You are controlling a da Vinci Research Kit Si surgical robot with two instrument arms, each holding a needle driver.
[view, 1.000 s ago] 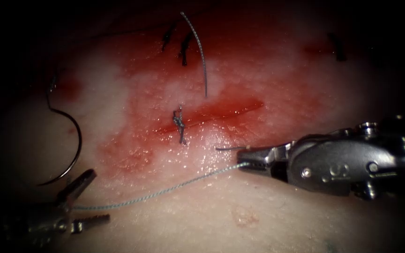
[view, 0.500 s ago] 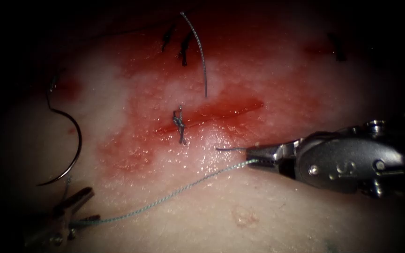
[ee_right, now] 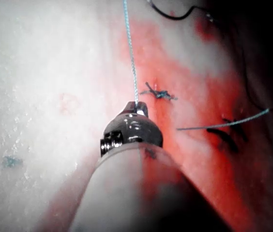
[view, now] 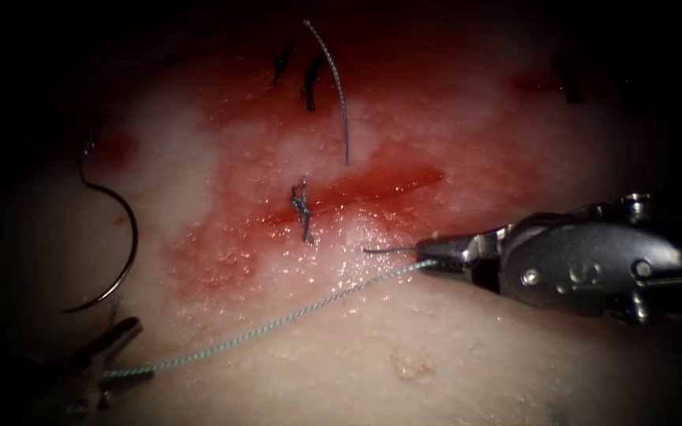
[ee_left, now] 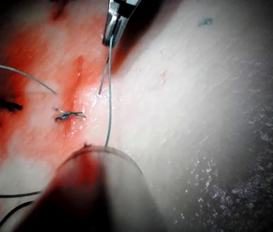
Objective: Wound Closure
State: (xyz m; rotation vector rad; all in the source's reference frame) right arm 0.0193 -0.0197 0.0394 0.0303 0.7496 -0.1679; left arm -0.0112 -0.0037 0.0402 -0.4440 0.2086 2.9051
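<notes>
The cut (view: 357,193) runs across the red-stained tissue, with one tied knot (view: 303,207) at its left part. The curved needle (view: 124,237) lies free on the tissue, far left of the cut and in no jaws. My right tool (view: 424,260) sits below the cut's right part, shut on the grey thread (view: 278,322). A short tail (view: 388,250) sticks out beside its tip. The thread stretches down-left to my left tool (view: 145,349), whose jaws stand open around its end. The right wrist view shows the thread (ee_right: 130,48) leaving the right tool (ee_right: 135,110) past the knot (ee_right: 159,94).
A loose piece of thread (view: 333,79) lies above the cut. Dark older stitches (view: 309,79) sit at the far edge, another (view: 568,79) at the far right. The left wrist view shows the right tool's tip (ee_left: 112,26), the thread (ee_left: 110,96) and the knot (ee_left: 68,115).
My left tool has drawn back down-left toward the picture's corner. The right tool has shifted slightly right with the thread. The thread between them lies longer and straighter; the needle has not moved.
</notes>
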